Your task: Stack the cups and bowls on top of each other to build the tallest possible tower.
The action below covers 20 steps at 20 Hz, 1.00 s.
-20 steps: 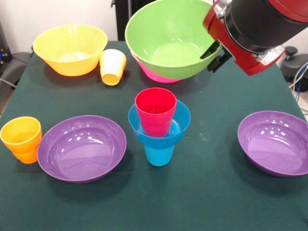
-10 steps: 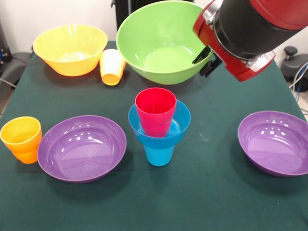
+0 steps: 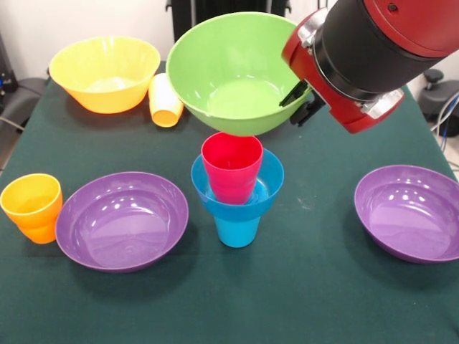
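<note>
Gripper [image 3: 300,104] in the upper right of the frame, pinching the right rim of the green bowl [image 3: 237,75]. Green bowl held up in the air at the top middle, tipped a little toward the camera, just above the red cup [image 3: 232,163]; hard to tell if touching it. Red cup standing upright inside the small blue bowl [image 3: 267,190] in the middle of the frame. Small blue bowl sitting on top of the blue cup [image 3: 237,229], which stands on the green table [image 3: 301,301]. 2 purple bowls low down: 1 at the lower left [image 3: 122,218], 1 at the right edge [image 3: 410,211]. Orange cup [image 3: 31,206] at the far left, just beside the left purple bowl. Big yellow bowl [image 3: 105,72] in the upper left. Yellow cup [image 3: 166,100] just right of it, tipped and lying on its side. Red and black arm [image 3: 366,50] filling the upper right corner.
</note>
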Motion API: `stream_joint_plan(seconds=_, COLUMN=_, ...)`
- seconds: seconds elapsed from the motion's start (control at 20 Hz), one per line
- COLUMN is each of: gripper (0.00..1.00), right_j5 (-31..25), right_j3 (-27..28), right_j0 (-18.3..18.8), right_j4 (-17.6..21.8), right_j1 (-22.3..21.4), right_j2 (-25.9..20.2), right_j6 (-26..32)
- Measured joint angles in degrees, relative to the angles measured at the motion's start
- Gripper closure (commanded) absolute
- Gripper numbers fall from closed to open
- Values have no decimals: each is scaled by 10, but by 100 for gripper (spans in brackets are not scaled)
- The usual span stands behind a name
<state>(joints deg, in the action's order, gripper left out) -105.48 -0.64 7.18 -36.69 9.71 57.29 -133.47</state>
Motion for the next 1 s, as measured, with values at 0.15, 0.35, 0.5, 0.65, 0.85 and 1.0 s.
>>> stream_joint_plan(seconds=0.15, gripper=100, right_j5=8, right_j3=0, right_j0=0, right_j4=-8, right_j1=0, right_j2=7, right_j6=0)
stream_joint_plan(seconds=0.35, gripper=100, right_j5=15, right_j3=0, right_j0=0, right_j4=-13, right_j1=0, right_j2=17, right_j6=0)
stream_joint_plan(seconds=0.5, gripper=100, right_j5=19, right_j3=0, right_j0=0, right_j4=-13, right_j1=0, right_j2=24, right_j6=0)
stream_joint_plan(seconds=0.65, gripper=100, right_j5=25, right_j3=0, right_j0=0, right_j4=-13, right_j1=0, right_j2=29, right_j6=0)
stream_joint_plan(seconds=0.85, gripper=100, right_j5=39, right_j3=0, right_j0=0, right_j4=-16, right_j1=0, right_j2=35, right_j6=0)
stream_joint_plan(seconds=1.0, gripper=100, right_j5=50, right_j3=0, right_j0=0, right_j4=-16, right_j1=0, right_j2=37, right_j6=0)
